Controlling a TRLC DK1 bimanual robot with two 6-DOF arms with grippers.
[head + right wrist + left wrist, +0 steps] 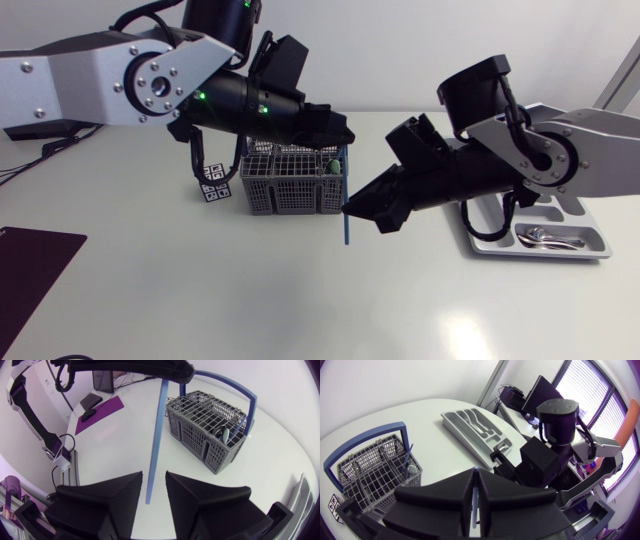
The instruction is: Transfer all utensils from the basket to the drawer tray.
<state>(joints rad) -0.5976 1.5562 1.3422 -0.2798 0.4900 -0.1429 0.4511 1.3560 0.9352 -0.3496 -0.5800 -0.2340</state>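
The left gripper is closed on the upper end of a blue utensil. The utensil is held upright just beside the basket, and its lower tip appears to hang clear of the table. The right gripper is set open around the lower shaft, one finger on each side, and no contact is seen on either.

The step in hand is judged to be a handover. It is best done if the right fingers are centred on the shaft and closed squarely before the left hold is released. So thin a handle may be twisted or dropped if pinched off-centre. The basket's blue handle should be cleared on the way out.

More cutlery is seen in the basket, toward the table's far edge. Several metal pieces are lying in the tray by the right edge.
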